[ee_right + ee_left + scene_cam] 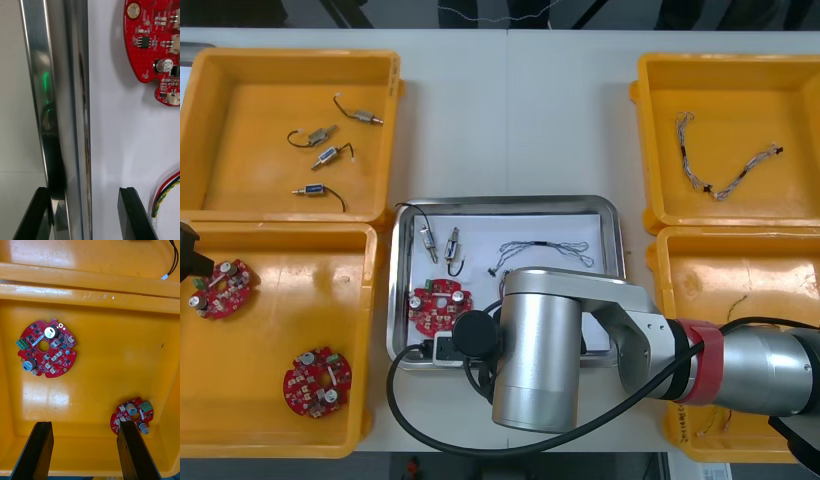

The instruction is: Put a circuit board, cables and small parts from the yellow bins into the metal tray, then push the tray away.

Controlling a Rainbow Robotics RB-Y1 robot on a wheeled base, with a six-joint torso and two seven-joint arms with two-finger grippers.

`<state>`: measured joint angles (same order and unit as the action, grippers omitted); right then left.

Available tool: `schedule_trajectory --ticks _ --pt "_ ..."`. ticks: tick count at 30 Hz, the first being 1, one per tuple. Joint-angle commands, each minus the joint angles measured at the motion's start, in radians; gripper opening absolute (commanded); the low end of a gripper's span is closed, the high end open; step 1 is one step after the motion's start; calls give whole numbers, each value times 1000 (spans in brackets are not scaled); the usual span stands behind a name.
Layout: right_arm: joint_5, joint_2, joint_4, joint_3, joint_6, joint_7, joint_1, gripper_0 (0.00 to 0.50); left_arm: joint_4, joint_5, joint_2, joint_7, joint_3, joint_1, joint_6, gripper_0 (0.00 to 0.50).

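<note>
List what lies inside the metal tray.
In the metal tray: red circuit board, two small metal parts, twisted cable, red and yellow cable. The right arm hides its near right corner, right gripper astride the rim; left gripper hovers over a yellow bin.

Silver, red-banded right arm [580, 330] reaches across to centre, wrist angled down; right gripper [84, 198]: black fingers spread wide. At left side, left gripper [84, 431]: fingers likewise spread.

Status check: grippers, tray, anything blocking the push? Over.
Right gripper open, straddling metal tray's near rim. Tray holds circuit board, cables, small metal parts. Left gripper open over near left yellow bin. No obstacle beyond tray's far rim.
</note>
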<state>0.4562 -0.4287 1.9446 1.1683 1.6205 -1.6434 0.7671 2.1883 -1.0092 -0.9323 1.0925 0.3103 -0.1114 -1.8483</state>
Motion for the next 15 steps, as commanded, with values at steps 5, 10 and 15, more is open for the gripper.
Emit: schedule_trajectory --ticks 5,10,15 --pt "-21 27 13 11 -8 -3 -11 80 10 11 -43 96 -11 -1 9 500" --pt "-44 28 13 11 -10 2 -11 43 10 11 -43 96 -11 -1 9 500" --pt "-85 27 13 11 -10 5 -9 24 10 11 -43 96 -11 -1 9 500"
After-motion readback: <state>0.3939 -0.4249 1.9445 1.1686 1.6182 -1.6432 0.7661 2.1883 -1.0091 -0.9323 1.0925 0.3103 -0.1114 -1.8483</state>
